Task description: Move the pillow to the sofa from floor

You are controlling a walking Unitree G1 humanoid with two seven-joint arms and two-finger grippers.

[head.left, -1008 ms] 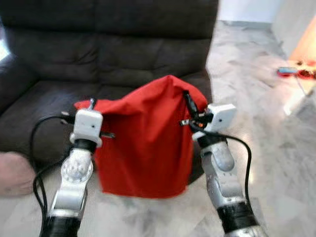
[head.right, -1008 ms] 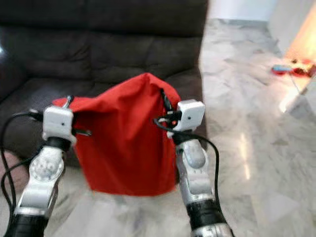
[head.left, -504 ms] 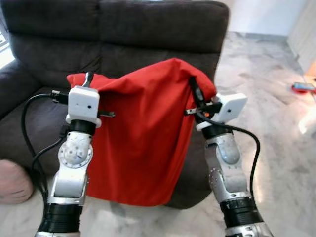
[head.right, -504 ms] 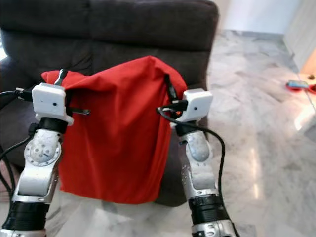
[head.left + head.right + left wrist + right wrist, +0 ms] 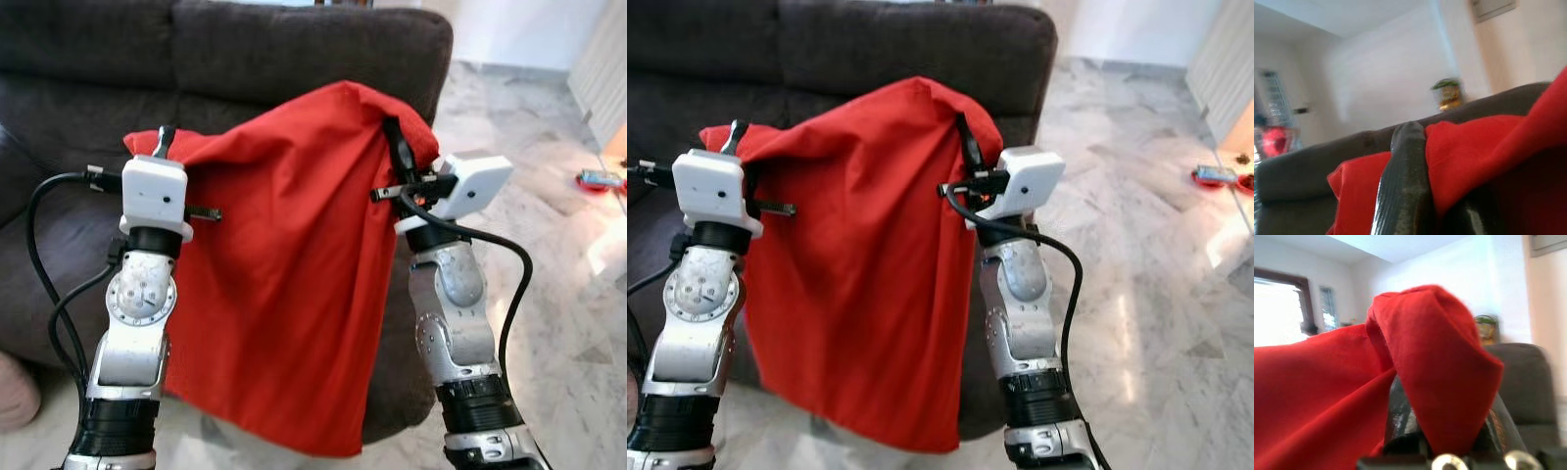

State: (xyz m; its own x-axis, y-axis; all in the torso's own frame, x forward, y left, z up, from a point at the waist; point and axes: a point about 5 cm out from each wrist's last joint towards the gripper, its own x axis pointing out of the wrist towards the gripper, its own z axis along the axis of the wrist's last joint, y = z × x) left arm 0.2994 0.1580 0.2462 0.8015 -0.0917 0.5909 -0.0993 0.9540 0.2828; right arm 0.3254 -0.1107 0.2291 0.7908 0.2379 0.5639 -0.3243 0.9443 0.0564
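Note:
A red pillow [image 5: 284, 284] hangs between my two arms, off the floor, in front of the dark grey sofa [image 5: 255, 59]. My left gripper [image 5: 163, 143] is shut on its upper left corner. My right gripper [image 5: 396, 137] is shut on its upper right corner, with red cloth bunched over the fingers [image 5: 1400, 416] in the right wrist view. The pillow's top edge is about level with the sofa backrest and its lower edge droops below the seat front. One black finger [image 5: 1403, 186] and red cloth beside it show in the left wrist view.
The sofa seat [image 5: 59, 245] lies behind and left of the pillow. A pink cushion [image 5: 15, 392] rests on the floor at the lower left. Marble floor [image 5: 558, 284] opens to the right, with small red and blue items [image 5: 600, 180] far right.
Both arms have lifted the pillow higher. The camera has come closer to the sofa, which now looms larger behind the pillow.

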